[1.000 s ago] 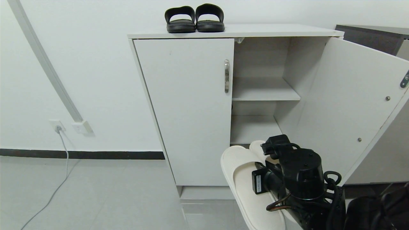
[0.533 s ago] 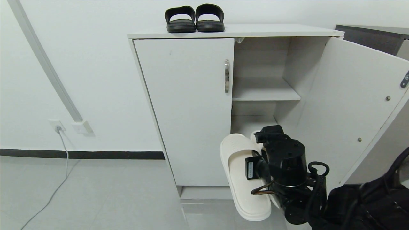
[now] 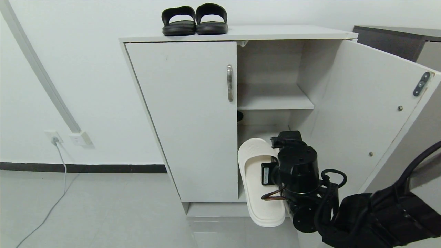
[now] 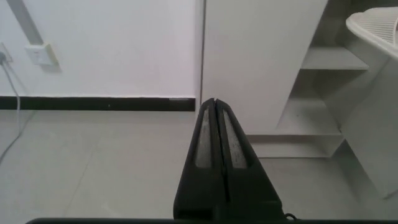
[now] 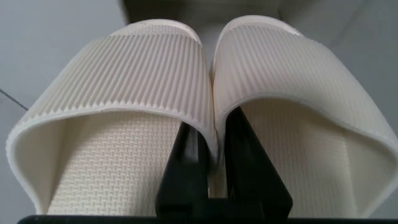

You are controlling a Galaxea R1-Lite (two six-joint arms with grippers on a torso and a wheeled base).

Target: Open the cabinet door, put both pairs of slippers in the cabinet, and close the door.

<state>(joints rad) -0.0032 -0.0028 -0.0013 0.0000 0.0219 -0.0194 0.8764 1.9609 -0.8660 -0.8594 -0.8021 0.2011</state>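
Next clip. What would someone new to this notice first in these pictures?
A pair of cream ribbed foam slippers, clamped by their inner edges in the right gripper, hangs before the white two-door cabinet, toes pointing toward its open side. The cabinet's right door stands wide open, and a pair of black rubber slippers sits on top.

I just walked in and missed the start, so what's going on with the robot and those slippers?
The right tool is shut on the white slippers, holding the pair at the mouth of the cabinet, toes toward the lower shelf; the right door is open. The black slippers sit on the cabinet top. The left tool is shut and empty.
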